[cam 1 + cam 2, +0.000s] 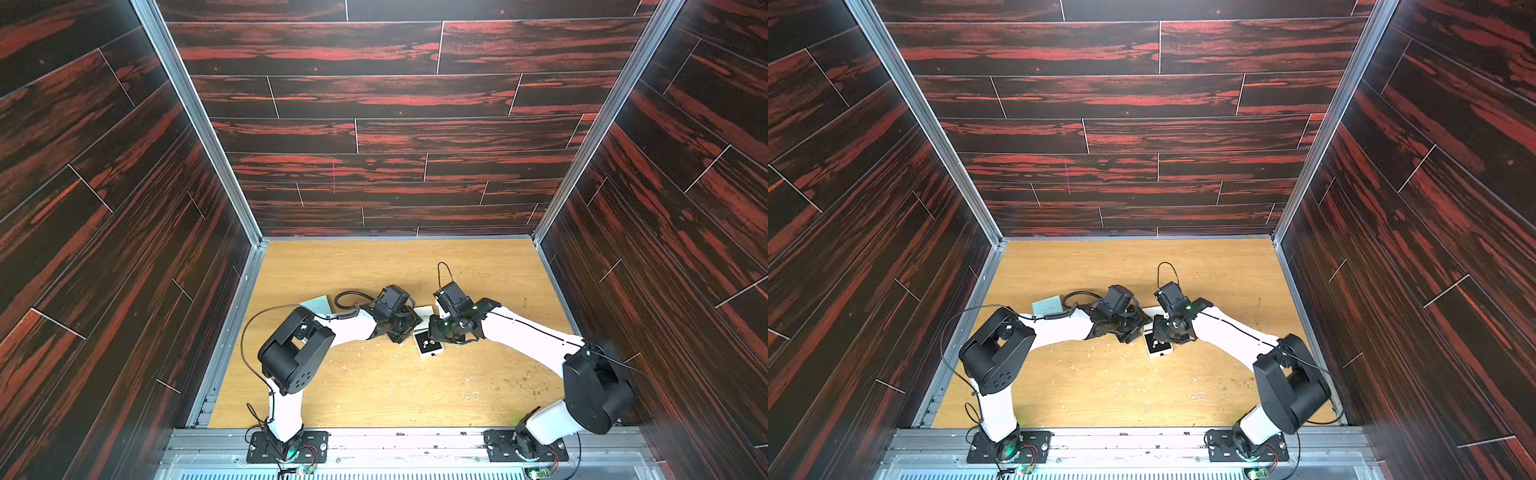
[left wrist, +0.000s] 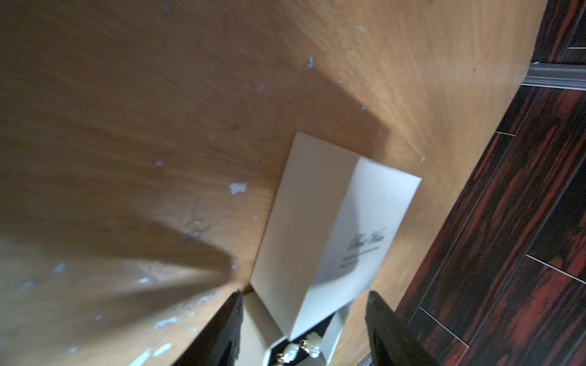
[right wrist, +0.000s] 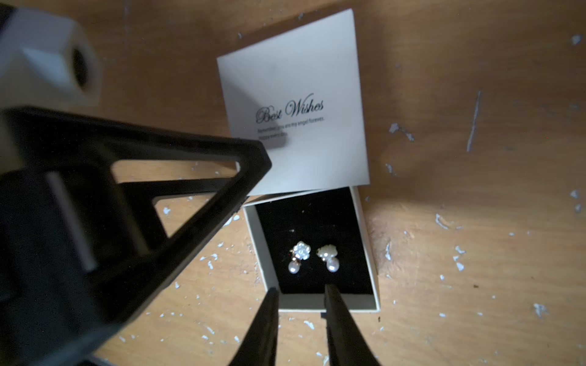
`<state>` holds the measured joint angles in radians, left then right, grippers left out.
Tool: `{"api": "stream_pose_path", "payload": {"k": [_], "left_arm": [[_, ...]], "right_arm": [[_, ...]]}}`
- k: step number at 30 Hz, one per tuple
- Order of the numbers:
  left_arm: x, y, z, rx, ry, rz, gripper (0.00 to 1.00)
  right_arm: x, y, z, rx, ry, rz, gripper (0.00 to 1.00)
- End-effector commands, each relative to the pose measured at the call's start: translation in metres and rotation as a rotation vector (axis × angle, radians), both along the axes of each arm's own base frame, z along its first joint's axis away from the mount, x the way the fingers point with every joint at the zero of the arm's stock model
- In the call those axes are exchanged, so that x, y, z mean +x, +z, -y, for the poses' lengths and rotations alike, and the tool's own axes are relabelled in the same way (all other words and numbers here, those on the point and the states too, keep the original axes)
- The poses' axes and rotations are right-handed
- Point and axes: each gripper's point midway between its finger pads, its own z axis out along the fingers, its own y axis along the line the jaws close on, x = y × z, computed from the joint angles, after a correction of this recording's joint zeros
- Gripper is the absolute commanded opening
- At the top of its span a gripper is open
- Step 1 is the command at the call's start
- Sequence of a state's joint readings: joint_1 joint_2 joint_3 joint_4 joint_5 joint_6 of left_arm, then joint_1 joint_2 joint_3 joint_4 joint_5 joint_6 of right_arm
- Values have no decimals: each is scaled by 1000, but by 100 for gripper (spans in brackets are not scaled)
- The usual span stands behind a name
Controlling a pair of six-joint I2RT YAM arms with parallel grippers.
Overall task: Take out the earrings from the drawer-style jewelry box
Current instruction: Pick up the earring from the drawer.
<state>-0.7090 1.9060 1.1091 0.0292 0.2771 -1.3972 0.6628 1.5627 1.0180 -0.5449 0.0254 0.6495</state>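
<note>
The table [image 1: 374,395] is a tan wood-grain board, scuffed with pale flecks. Mid-table, between the two arms, lies the drawer-style jewelry box [image 3: 295,79], a flat white cardboard sleeve with dark script. Its tray [image 3: 317,305] is slid out, showing the black velvety lining. The earrings [image 3: 300,250], floral studs with pearl drops, sit side by side on that lining. The left gripper [image 2: 303,294] stands wide, its fingers flanking the sleeve's end without gripping it. The right gripper [image 3: 300,287] is narrowly parted and empty, tips above the tray's outer end.
</note>
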Motion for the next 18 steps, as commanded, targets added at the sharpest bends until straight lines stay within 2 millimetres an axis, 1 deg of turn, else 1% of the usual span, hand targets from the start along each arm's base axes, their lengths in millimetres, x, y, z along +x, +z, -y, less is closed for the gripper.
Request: {"api": "stream_pose_path", "payload": {"k": [1,4,12,18], "left_arm": [[8,5,8,-37,24,13,63],[7,2,10,-38,21,1,60],[5,-6,12,-55,23,-18,51],[4,-5,12,-50,19,-15,50]], "right_arm": [[-6,-9,6,-52,22,-28,29],[-9,-16,10,-66,20,-43,29],[-11,-26,10,-78,26,-64,27],[-10,-34,12,-103,29,-72,25]]}}
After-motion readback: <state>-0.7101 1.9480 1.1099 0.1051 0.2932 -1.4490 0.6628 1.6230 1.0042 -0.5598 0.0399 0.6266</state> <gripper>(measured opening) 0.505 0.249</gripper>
